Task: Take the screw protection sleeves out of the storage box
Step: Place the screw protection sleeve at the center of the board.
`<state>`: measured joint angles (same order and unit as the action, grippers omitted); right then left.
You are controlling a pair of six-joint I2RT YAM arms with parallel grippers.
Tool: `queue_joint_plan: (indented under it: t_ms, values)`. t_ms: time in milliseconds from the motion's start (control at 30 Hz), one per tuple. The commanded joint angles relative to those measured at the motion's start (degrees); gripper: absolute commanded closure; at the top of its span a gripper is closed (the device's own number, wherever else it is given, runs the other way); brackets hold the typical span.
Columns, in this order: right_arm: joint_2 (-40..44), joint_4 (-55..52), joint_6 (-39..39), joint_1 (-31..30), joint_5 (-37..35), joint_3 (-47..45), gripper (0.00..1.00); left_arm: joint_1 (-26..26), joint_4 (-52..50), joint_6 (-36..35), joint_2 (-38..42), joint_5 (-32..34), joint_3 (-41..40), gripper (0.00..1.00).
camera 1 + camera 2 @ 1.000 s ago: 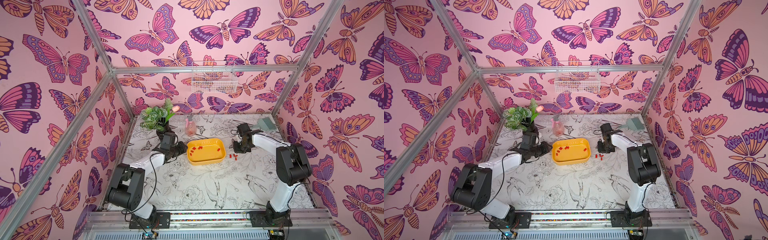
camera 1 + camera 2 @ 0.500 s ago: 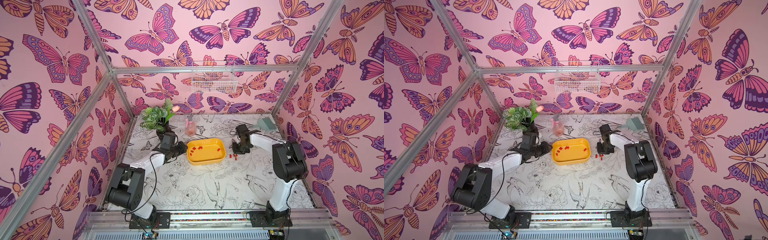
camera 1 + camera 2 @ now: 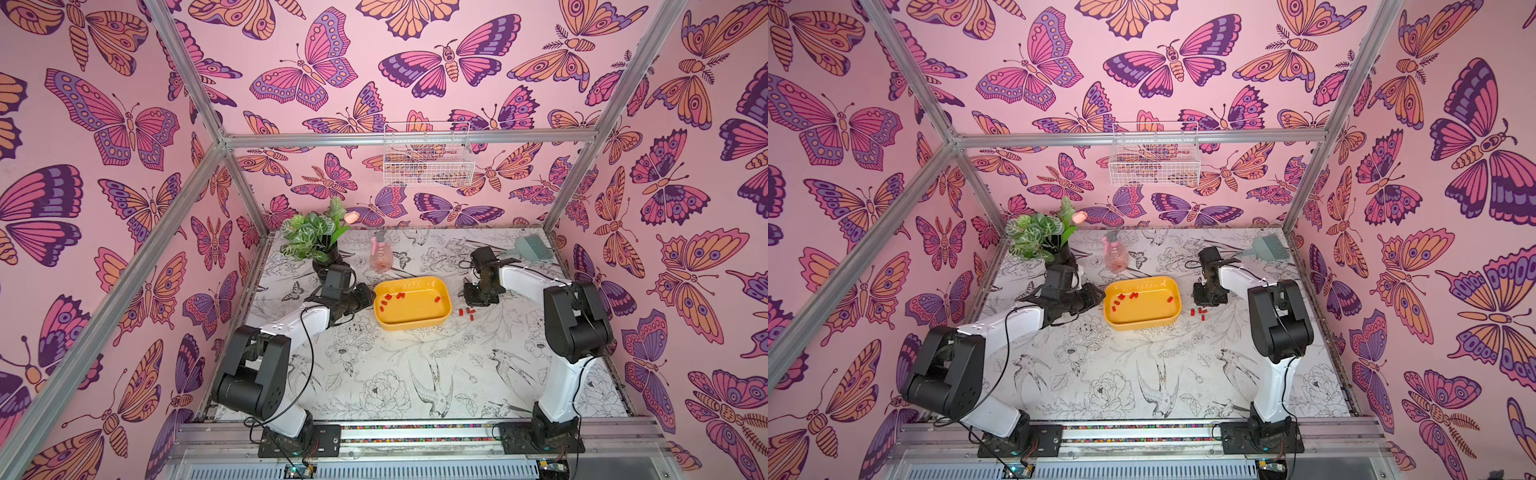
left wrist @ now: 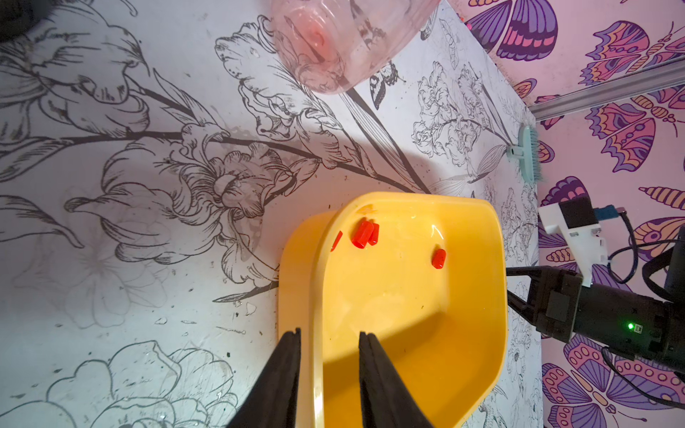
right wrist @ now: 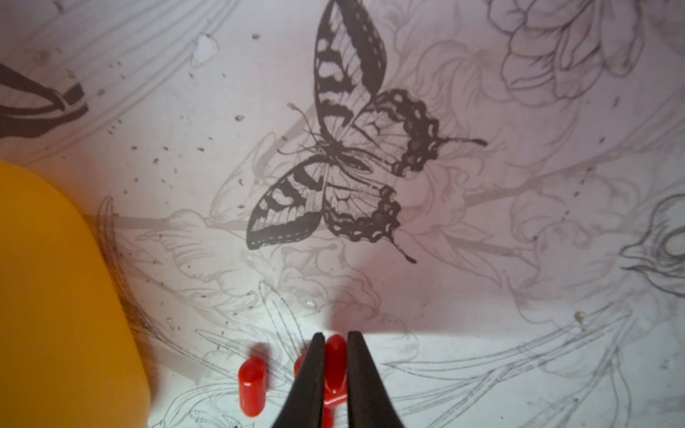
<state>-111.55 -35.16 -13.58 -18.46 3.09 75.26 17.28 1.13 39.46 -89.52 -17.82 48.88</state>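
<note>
**Edges / room.** The box (image 3: 409,326) sits mid-table, nearer the back wall than the front rail, long sides running left to right. You have open table (image 3: 374,374) in front of it, between the two arm bases. To the right, the strip between box and side wall is narrower. Your right claw (image 3: 476,300) stands in that strip, pointing down just beside the box's right end.

**Claws.** The left claw (image 4: 328,333) straddles the box's left wall, one finger outside and one inside, part open, not gripping the rim. The right claw (image 5: 335,335) is clenched on one sleeve (image 5: 335,367). Whether that sleeve touches the table, you cannot tell.

**Sleeves.** A handful of sleeves (image 3: 401,295) lie on the box floor, mostly toward its back left. One (image 3: 437,299) lies apart, toward the right end. A small cluster (image 3: 1200,311) lies on the table just off the box's front right corner, under your right claw.

**Around.**
- The plant (image 3: 311,232) stands just behind your left wrist.
- The bottle (image 3: 381,257) stands near the box's back left corner, apart from it.
- The brush (image 3: 534,247) lies in the back right corner, behind the right arm.
- The basket (image 3: 428,160) hangs on the back wall, well above everything.

**Hard to read.**
- In the left wrist view, the rim hides half of one sleeve (image 4: 336,241).
- In the right wrist view, a finger covers part of a loose sleeve (image 5: 300,365).
- In the right wrist view, the box corner (image 5: 55,296) is blurred.
- In both top views, the sleeves are too small for a sure count.
</note>
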Motion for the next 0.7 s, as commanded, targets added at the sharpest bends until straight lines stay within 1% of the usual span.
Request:
queue_joint_plan:
  t_ms: [0,267,400,667]
  values:
    - [-1.23,-1.19,0.41,0.47,0.60,1.51,0.83,-0.14,0.22,-0.17,-0.74,-0.59,0.84,0.68]
    - [-1.23,-1.49,0.40,0.47,0.43,1.54,0.81,-0.14,0.27,-0.17,-0.75,-0.63,0.86,0.68]
    - [-0.74,-1.92,0.40,0.52,0.46,1.46,0.77,-0.13,0.20,-0.18,-0.69,-0.68,0.87,0.68]
    - [3.58,-2.24,-0.12,0.43,-0.59,0.49,0.73,-0.12,0.23,-0.13,-0.74,-0.64,0.86,0.68]
